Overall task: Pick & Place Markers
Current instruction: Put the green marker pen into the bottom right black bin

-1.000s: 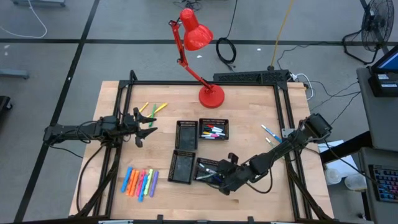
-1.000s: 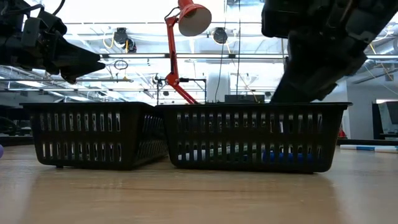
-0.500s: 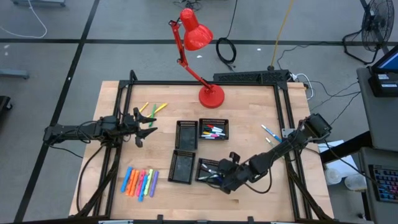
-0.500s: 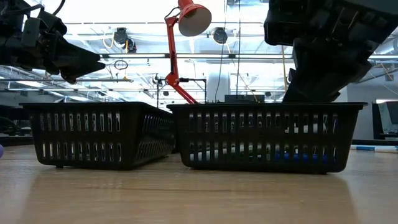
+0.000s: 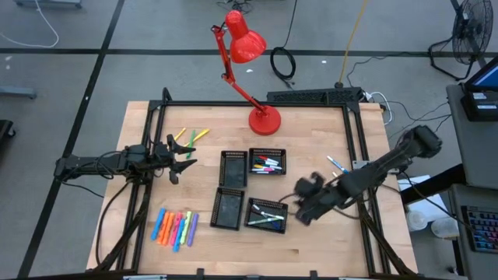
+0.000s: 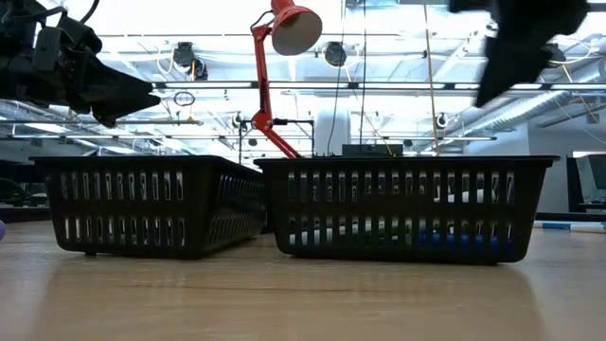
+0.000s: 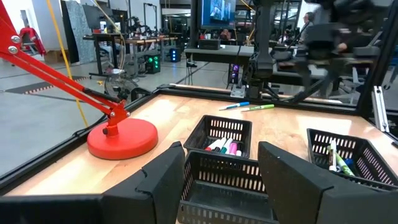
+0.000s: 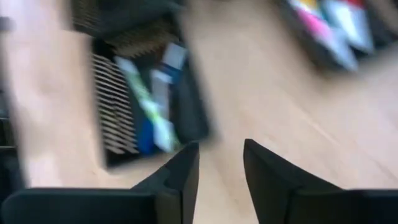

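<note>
Markers [image 5: 267, 215] lie in the near right tray [image 5: 266, 215], green, blue and white ones side by side, and that tray now shows in full from above, where a second ago the right arm covered its right end. In that time the right claw [image 5: 304, 200] has lifted out and swung to the right, off the tray and over bare wood, its fingers [image 8: 268, 174] a little apart with nothing between them. I judge a marker has just been let go there and the arm is free to fetch another. In the low view that tray also sits slightly further right than a second ago, so the arm seems to have nudged it.

Going by size, the desk [image 5: 311, 132] comes first, a pale wooden top in a black frame. The red lamp [image 5: 243, 43] stands at its far edge. Four black mesh trays are grouped mid-desk: the far right tray [image 5: 267, 162] holds white pens with pink and red caps, while the far left tray [image 5: 233, 168] and near left tray [image 5: 227, 208] look empty. The left claw [image 5: 183, 159] hangs at the left side, fingers spread wide, empty.

Loose markers remain: neon highlighters [image 5: 176, 228] in a row near left, yellow-green pens [image 5: 191, 137] far left, and two pens [image 5: 337, 166] on the right.

Beyond is a grey workshop floor with cables, benches and monitors
</note>
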`<state>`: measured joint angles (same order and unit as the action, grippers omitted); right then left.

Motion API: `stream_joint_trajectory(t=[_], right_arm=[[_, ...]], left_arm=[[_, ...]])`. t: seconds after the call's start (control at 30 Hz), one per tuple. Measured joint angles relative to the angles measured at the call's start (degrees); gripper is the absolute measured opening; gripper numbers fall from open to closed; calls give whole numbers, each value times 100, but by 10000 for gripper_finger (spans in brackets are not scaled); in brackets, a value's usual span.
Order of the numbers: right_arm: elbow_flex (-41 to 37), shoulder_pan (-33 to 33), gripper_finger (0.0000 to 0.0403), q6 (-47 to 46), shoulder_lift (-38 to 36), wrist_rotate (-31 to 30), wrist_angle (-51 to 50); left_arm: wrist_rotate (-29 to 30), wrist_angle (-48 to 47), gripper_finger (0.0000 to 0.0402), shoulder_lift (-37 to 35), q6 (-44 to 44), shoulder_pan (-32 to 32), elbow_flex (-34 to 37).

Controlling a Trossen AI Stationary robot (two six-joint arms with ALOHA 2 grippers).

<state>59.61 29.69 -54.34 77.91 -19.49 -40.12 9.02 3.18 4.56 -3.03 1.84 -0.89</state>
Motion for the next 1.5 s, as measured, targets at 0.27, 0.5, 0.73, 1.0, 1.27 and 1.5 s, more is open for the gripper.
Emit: stream_joint_trajectory(t=[0.27,0.5,0.73,1.0,1.27,1.5], right_arm=[[-601,-172,87,-2442,-882,814,-3358],[-1662,-821,101,-3529,-1331,1830,-3515],[-1574,-1368,94,-3840,-1292,1375,-3527],[-1592,-2406,63,-3134,-1146,1230,-3433],[-1889,-3350,59,-1823,-520,1624,-2613],[-2346,-4070,150,-1422,-228,2264,-1686]], left_arm=[[0,0,209,0,0,0,0],[0,2,209,-2,0,0,0],[0,-4,209,0,0,0,4],[0,1,209,0,0,0,4],[0,0,209,0,0,-2,4],[0,-6,209,0,0,-1,4]])
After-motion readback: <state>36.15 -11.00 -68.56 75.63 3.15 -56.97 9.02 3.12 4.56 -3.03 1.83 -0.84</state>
